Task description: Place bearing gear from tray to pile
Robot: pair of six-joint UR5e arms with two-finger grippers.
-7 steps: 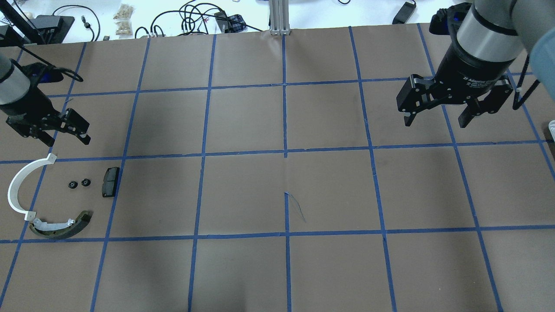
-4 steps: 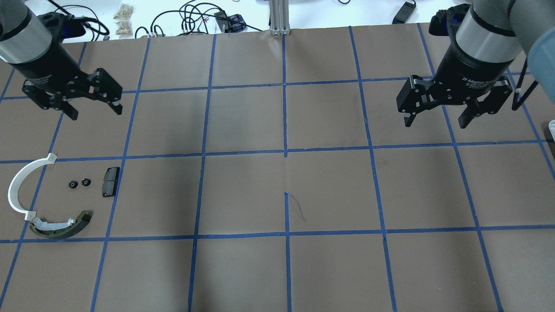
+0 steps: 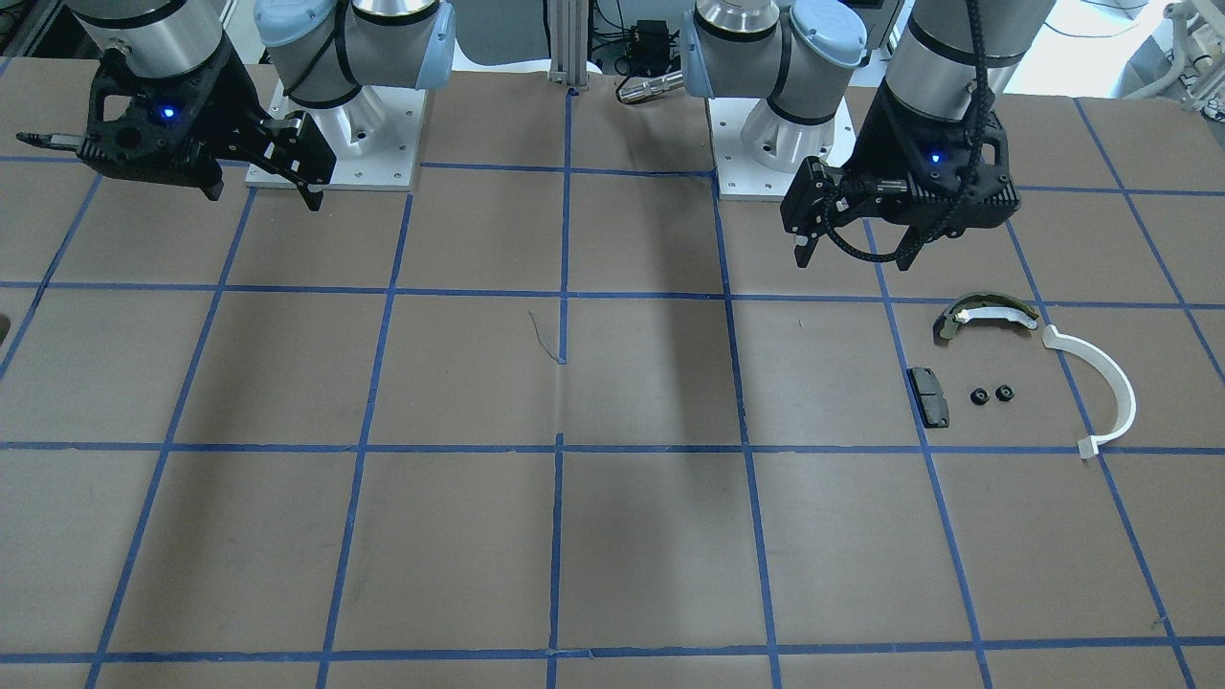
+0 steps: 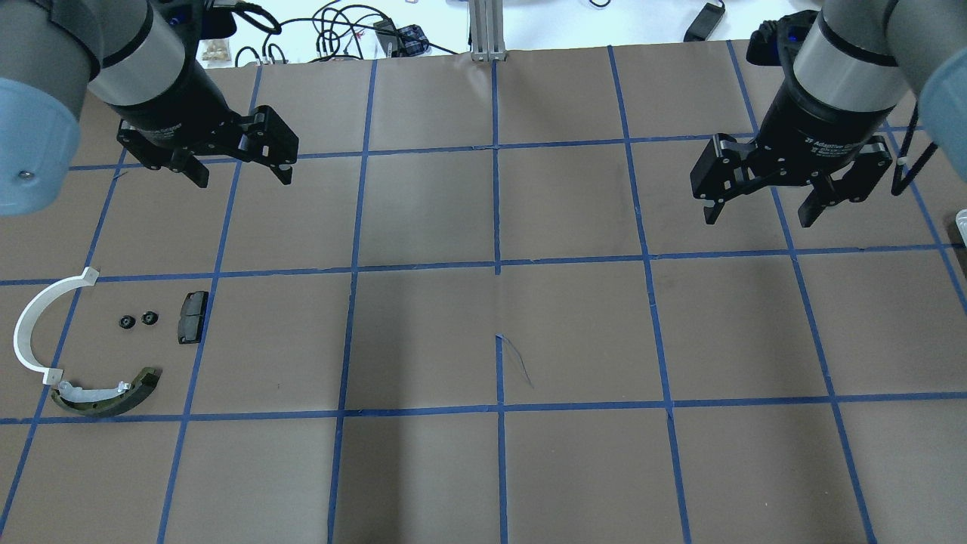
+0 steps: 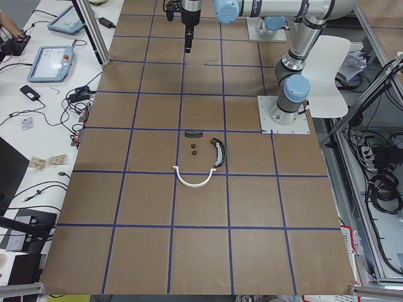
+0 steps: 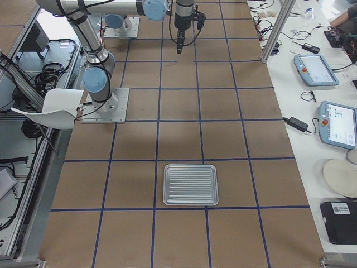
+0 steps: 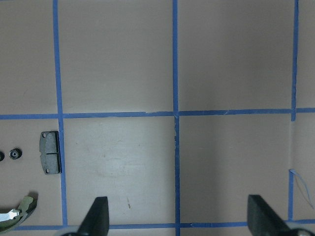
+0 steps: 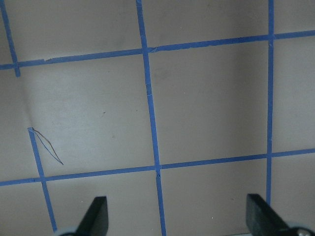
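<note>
Black bearing gears lie well apart from left gripper, jaws spread; right gripper spread too.

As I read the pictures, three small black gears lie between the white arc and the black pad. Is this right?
Not quite. Only two small black gears lie there, side by side between the white arc and the black pad. The overhead exterior view shows this.
</note>
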